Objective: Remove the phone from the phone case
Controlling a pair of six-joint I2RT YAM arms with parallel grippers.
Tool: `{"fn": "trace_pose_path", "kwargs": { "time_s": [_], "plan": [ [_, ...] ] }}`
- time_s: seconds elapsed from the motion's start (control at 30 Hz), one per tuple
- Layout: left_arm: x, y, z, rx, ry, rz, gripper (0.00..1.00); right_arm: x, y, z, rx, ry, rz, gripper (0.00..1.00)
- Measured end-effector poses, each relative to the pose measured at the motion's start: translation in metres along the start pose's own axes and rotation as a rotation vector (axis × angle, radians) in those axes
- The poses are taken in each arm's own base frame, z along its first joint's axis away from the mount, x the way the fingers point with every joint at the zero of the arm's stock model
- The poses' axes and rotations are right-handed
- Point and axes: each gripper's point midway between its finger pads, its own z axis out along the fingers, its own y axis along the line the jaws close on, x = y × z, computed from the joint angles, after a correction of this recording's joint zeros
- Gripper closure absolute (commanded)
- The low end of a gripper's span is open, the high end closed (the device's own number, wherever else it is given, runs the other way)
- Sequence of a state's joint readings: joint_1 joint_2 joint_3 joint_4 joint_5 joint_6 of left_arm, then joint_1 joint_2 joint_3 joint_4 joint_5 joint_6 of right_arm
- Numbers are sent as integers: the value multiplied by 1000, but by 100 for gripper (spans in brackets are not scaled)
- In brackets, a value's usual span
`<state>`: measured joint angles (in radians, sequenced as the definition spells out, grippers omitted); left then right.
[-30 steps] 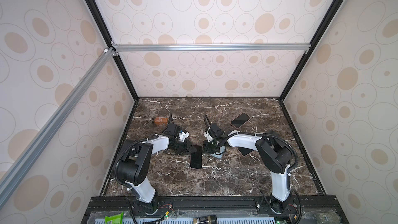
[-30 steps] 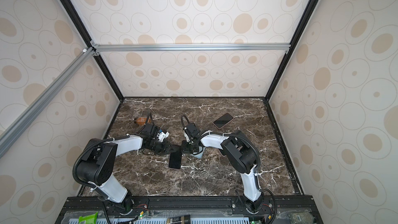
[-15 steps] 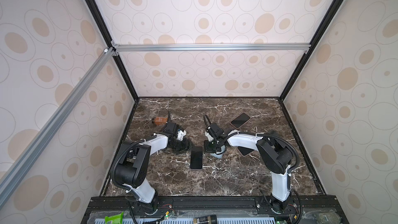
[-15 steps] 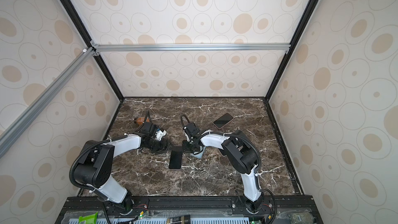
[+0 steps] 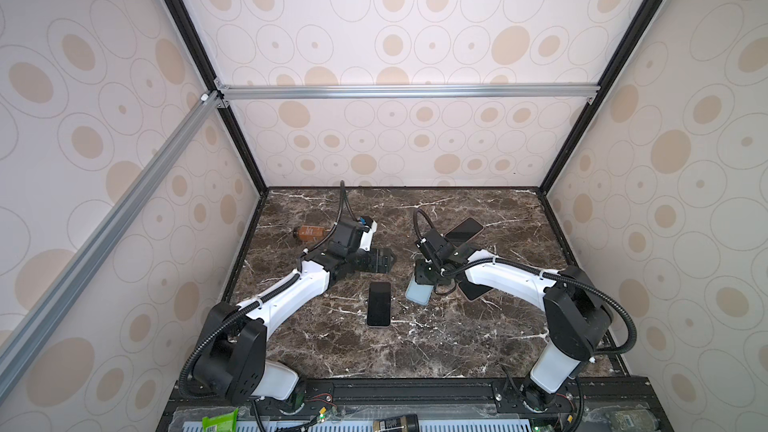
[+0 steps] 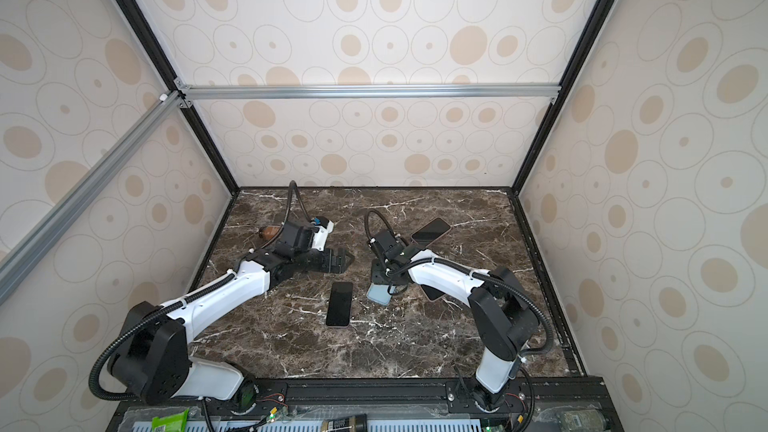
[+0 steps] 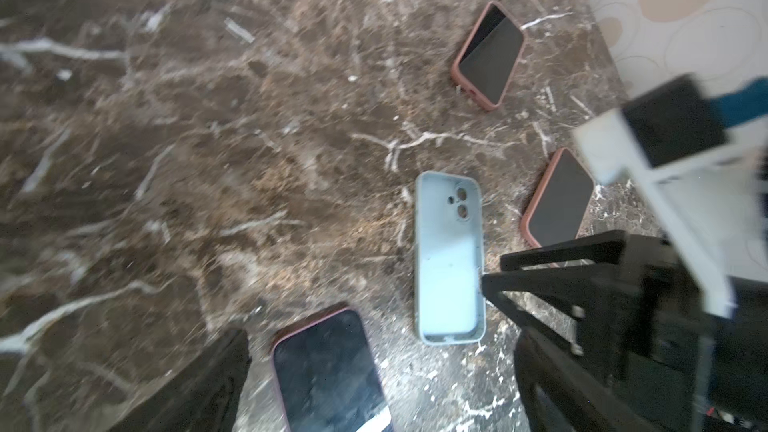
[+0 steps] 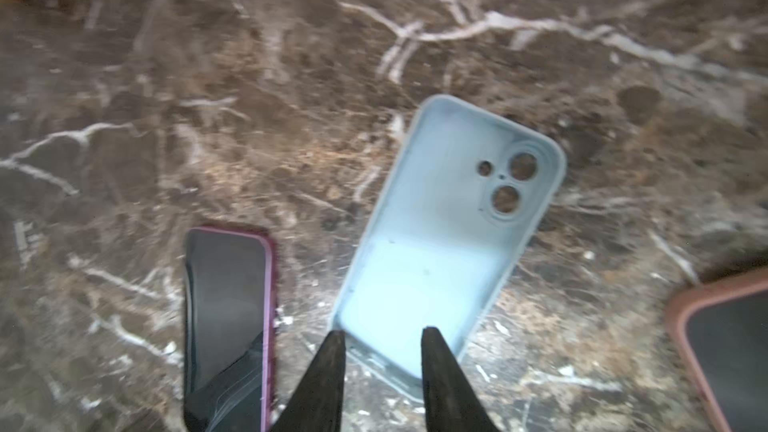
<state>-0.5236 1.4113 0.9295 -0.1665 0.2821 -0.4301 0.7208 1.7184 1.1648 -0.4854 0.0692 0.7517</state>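
Jaws on both the left gripper [image 5: 388, 262] and right gripper [image 8: 382, 332] are standing parted, gripping nothing, since the phone [image 5: 379, 304] is lying bare on the worktop [image 5: 457, 347] just beside its empty blue phone case [image 8: 440, 251], seemingly finishing the job

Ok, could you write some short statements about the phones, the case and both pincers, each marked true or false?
1. The light blue silicone phone case is empty. True.
2. The bare black-screened phone with a pink rim lies flat on the brown marble table, beside the case. True.
3. The left pincer is shut on that phone. False: it is open and holds nothing.
4. No other phone is on the table. False: two phones in salmon-pink cases lie there too.
5. The right pincer is open above the case's end. True.
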Motion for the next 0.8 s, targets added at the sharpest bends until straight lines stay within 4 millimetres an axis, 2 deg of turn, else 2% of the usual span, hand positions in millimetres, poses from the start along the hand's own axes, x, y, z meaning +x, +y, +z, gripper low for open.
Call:
{"fn": "trace_pose_path", "kwargs": {
  "time_s": [0.1,0.3,0.53,0.8],
  "plan": [
    [12,-15,2,33,-48,42,1,3,-19,8,73,17,38,60],
    [40,1,1,18,-102,16,1,12,-29,24,122,56,72,60],
    [30,-3,-4,31,-165,24,1,16,-31,41,153,89,83,65],
    [26,-5,-5,39,-180,26,1,16,-34,43,172,95,94,76]
  ]
}}
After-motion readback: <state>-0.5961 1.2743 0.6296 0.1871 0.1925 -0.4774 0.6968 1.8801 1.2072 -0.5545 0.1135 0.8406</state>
